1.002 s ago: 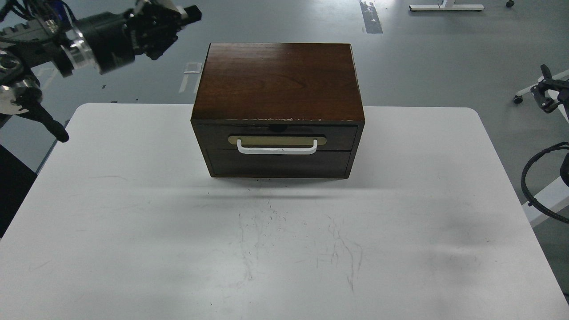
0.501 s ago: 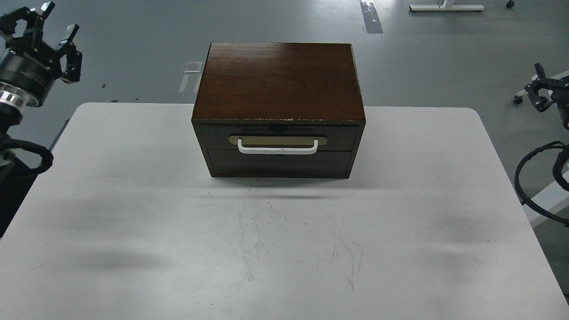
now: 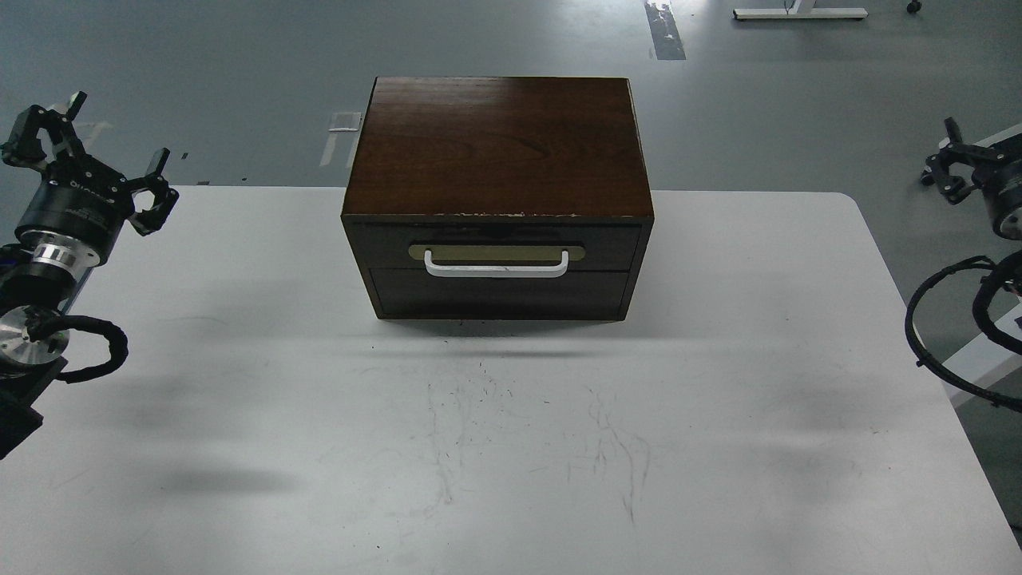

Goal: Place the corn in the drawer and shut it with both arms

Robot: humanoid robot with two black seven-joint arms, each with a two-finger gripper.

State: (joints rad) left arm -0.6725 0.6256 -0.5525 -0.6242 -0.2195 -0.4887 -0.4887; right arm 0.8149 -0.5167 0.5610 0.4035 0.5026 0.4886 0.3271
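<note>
The dark brown cabinet [image 3: 499,144] stands at the back middle of the white table [image 3: 511,447]. Its drawer [image 3: 383,239], with a white bar handle [image 3: 495,269] on a tan plate, sits pushed in flush with the cabinet front. The corn is out of view. My left gripper [image 3: 92,156] is open and empty above the table's left edge, far left of the cabinet. My right gripper [image 3: 942,152] is at the right edge of the view, off the table, with its fingers apart and empty.
A plain dark panel [image 3: 499,294] without a handle lies below the drawer. Black cable loops hang by my left arm [image 3: 96,351] and my right arm [image 3: 926,335]. Grey floor surrounds the table.
My left gripper swung from beside the cabinet's back left corner out and down to the table's left edge. My right gripper sank slightly and came a little further into view.
</note>
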